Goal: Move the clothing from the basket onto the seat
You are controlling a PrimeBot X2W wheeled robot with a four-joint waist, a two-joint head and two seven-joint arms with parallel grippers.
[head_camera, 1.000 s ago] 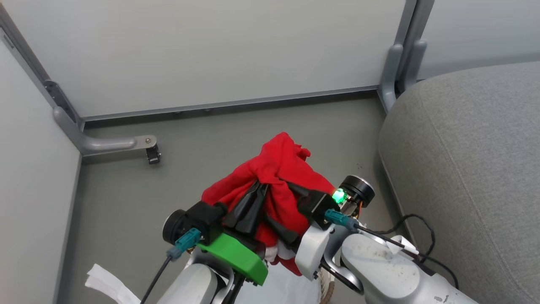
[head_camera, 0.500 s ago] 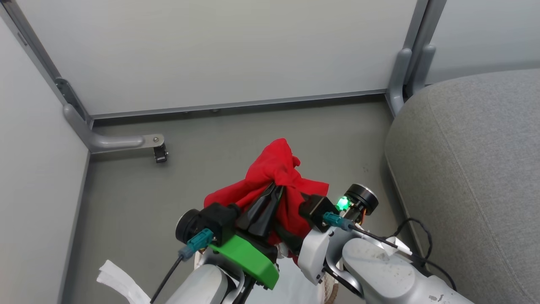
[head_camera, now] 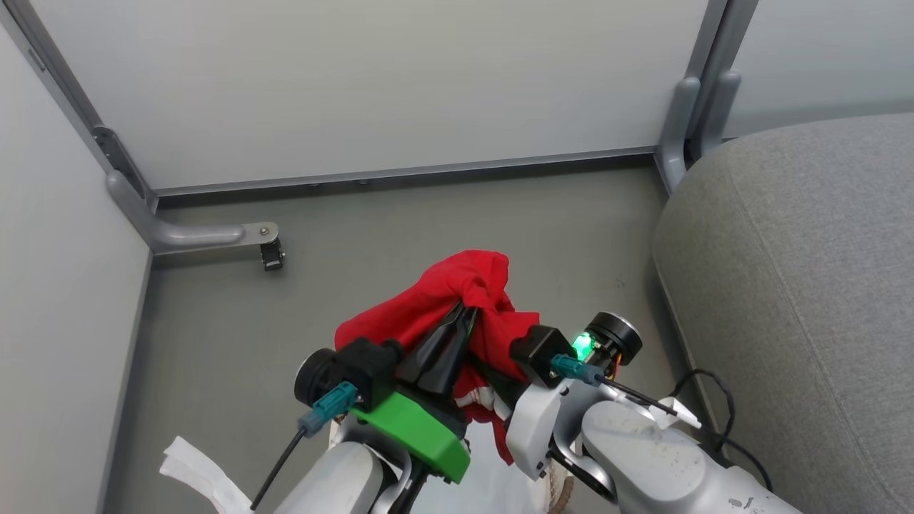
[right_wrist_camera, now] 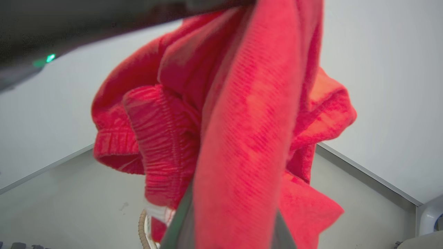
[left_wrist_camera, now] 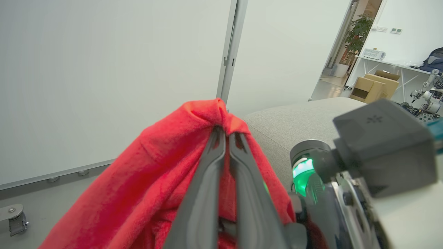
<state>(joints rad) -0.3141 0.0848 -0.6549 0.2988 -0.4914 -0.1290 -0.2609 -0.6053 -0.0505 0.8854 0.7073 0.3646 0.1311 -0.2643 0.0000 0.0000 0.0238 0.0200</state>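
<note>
Left gripper (head_camera: 463, 314): fingers (left_wrist_camera: 206, 180) pressed together, pinching a fold at the top of the red garment (head_camera: 421, 310). The left wrist view shows the fabric peaking right at the tips and falling away on both sides.

The garment is up in the air, bunched between the two grippers, over grey floor (head_camera: 214, 343). Its long axis runs roughly vertical. The pinched peak points up and away from you. The tail with white trim hangs down towards the basket (head_camera: 564, 492), just above the liner.

Right gripper (head_camera: 496, 375): fingers go into the cloth from the right side and are mostly buried. In the right wrist view, red fabric (right_wrist_camera: 242, 138) drapes over them, with the basket rim (right_wrist_camera: 142, 224) below. They're closing on the cloth.

The seat (head_camera: 785, 285) lies to your right of the garment, well apart, with bare floor between them. The right arm is the nearer one, but the confirmed grip is on the left.

My read: the lift-out looks nearly done. The next move is the right gripper closing on the cloth and the left letting go, then a rightward carry, probably with a waist turn. Watch that the hanging tail clears the basket rim and the cushion's rounded edge before you release.
</note>
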